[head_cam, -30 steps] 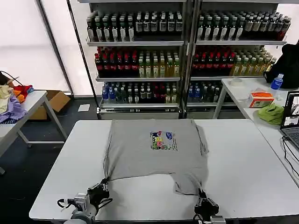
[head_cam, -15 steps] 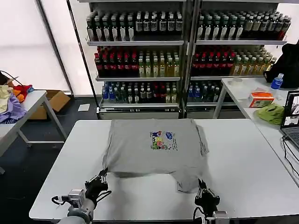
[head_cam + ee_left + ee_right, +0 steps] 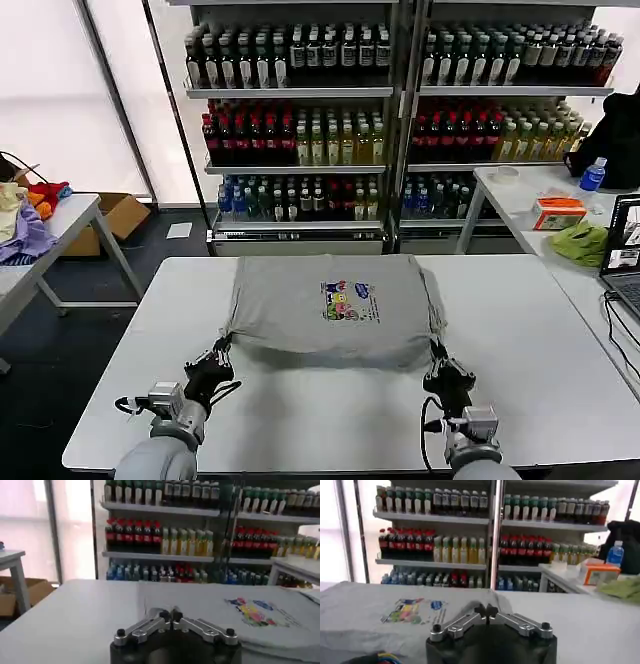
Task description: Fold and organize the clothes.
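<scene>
Grippers, left [image 3: 221,347] and right [image 3: 437,350], each pinch one grey shirt's [image 3: 330,305] near hem.

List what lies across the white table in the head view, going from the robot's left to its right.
Left pincer pinching the shirt's near left corner → grey shirt with its multicoloured chest print → right pincer pinching the near right corner → bare white table.

Black left claw [image 3: 221,350] and right claw [image 3: 436,353], silver-grey wrists, looping black cables; up close, silvery finger links with dark round screws on black housings.
</scene>
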